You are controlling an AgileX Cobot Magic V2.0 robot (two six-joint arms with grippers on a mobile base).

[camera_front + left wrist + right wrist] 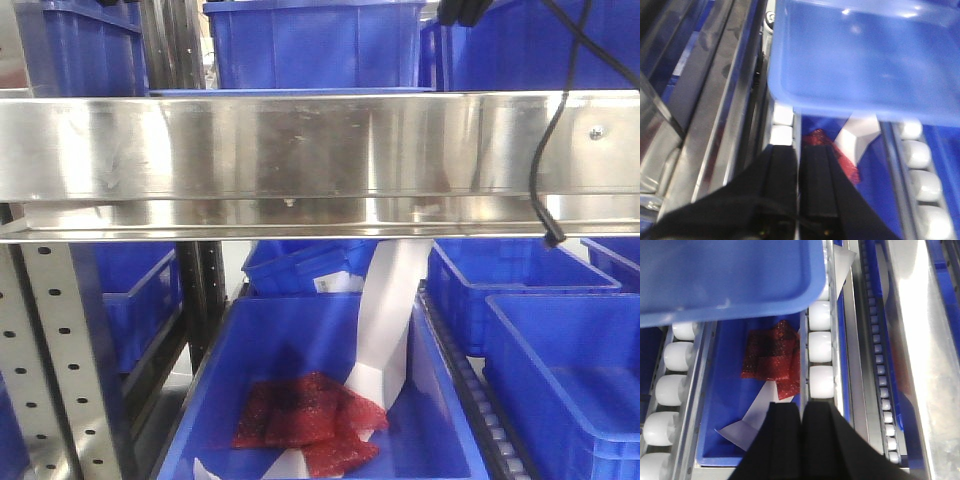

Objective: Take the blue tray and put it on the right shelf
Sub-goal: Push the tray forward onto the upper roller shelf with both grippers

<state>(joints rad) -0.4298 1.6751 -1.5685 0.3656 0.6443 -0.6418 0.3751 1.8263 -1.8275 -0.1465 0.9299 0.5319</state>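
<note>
Left gripper (799,160) and right gripper (802,415) are sitting pressed together, empty, near the blue tray (865,60); both should be opening, then reaching for its near rim.

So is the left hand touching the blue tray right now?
Apart. The left wrist view shows the left hand shut, with rollers and open bin visible between its fingertips and the blue tray rim.
</note>
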